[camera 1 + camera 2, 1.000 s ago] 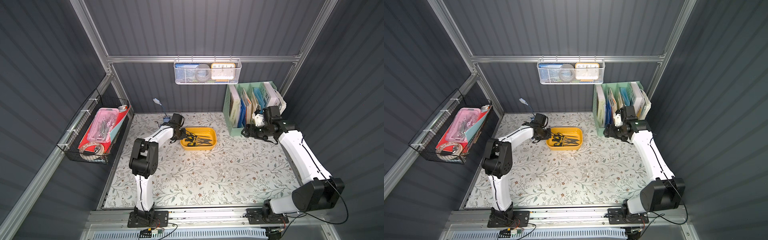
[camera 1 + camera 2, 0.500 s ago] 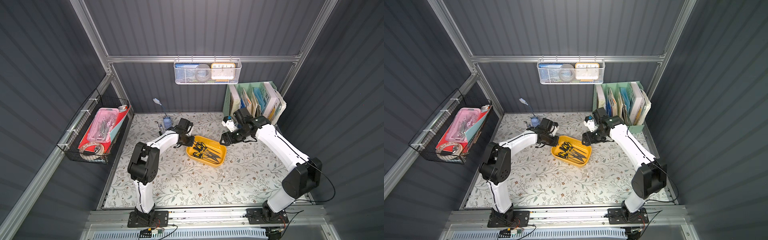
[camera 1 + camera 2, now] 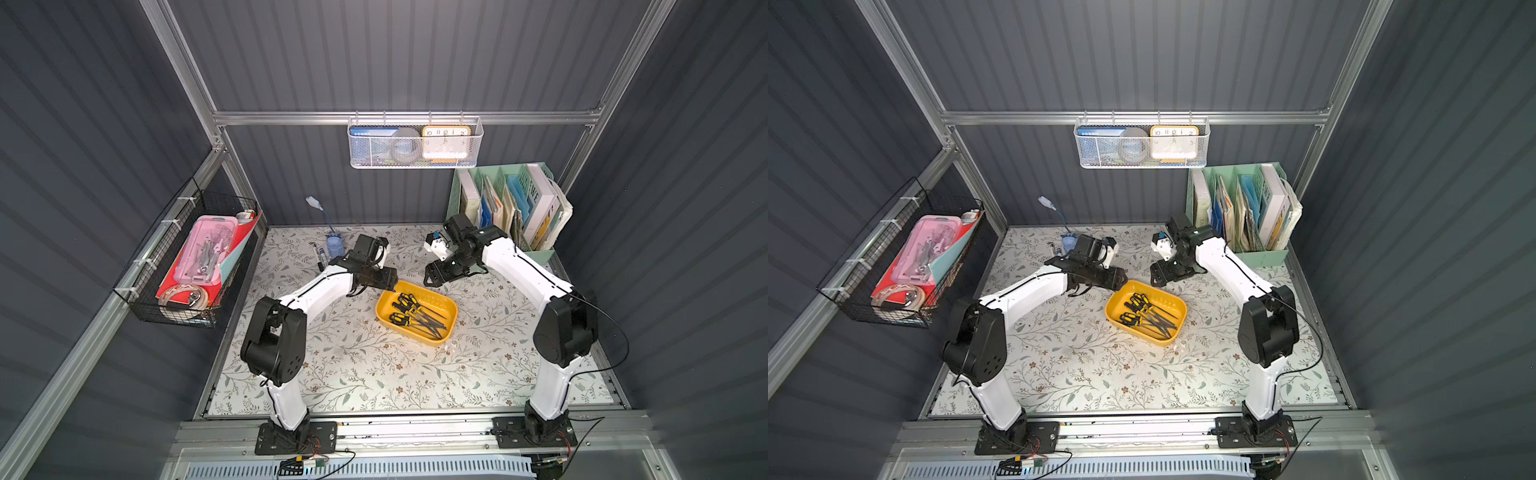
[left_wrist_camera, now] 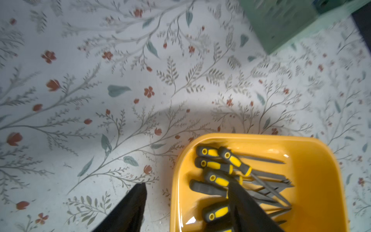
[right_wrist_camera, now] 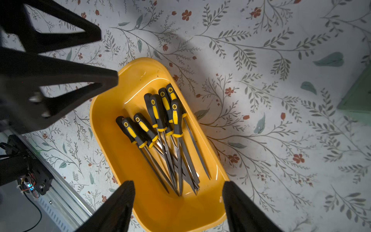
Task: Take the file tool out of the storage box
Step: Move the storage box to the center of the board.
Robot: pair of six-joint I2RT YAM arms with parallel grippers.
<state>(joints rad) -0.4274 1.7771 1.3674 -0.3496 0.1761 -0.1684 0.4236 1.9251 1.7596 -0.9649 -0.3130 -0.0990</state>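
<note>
So the shallow mustard-yellow plastic storage box (image 3: 436,300) is sitting roughly mid-table on the floral-print mat (image 3: 353,365), angled between the two arms where both of them are reaching it. The file tools (image 3: 409,313), slim dark steel files with black-and-yellow rubbery handles, are all lying inside it, and none is out yet. Their handles are bunching up at one end while the blades are fanning out and crossing each other toward the other end.

The left gripper (image 4: 186,183) is standing well open and gripping nothing. In its wrist view it's straddling the box wall at the handle-end corner. One finger is hanging outside over the mat and the other is over the inside, above the handles. I can't tell whether it's actually touching the rim. My guess is it's parked there to steady the box.

The right gripper (image 5: 177,182) is also spread wide and empty, hovering above the box. In its own wrist view the pile is sitting framed between its fingers, so I'm reading it as lining up for the pick.

I'm thinking a chunky handle is the sane target, since the crossed blades are likely to drag a neighbour along.
</note>
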